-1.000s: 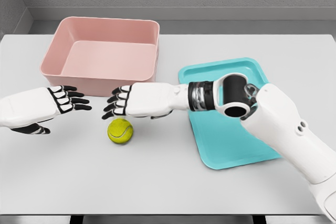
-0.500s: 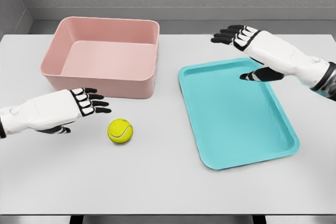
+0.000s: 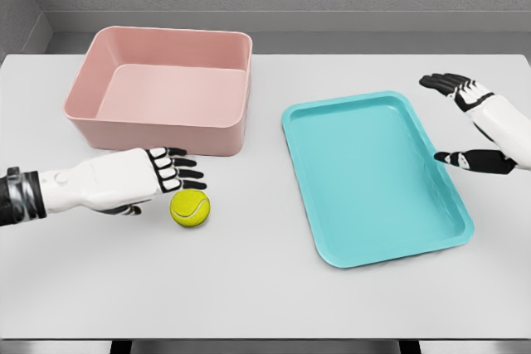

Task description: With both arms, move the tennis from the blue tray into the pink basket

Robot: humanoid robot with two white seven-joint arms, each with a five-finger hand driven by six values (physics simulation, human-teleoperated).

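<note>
Yellow-green tennis ball (image 3: 190, 207) sits on the table, out of the tray, just in front of the pink basket (image 3: 163, 89) near its front right corner. The basket, a wide rectangular pink tub, stands upright and holds nothing. Right of the basket lies the blue tray (image 3: 373, 176), flat, teal, angled slightly, nothing in it, well apart from the ball.

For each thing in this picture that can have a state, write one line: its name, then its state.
tennis ball: on the table, outside tray and basket, not held
pink basket: upright, empty
blue tray: flat on the table, empty
left hand: open, fingers just beside the ball
right hand: open, at the tray's right edge
</note>
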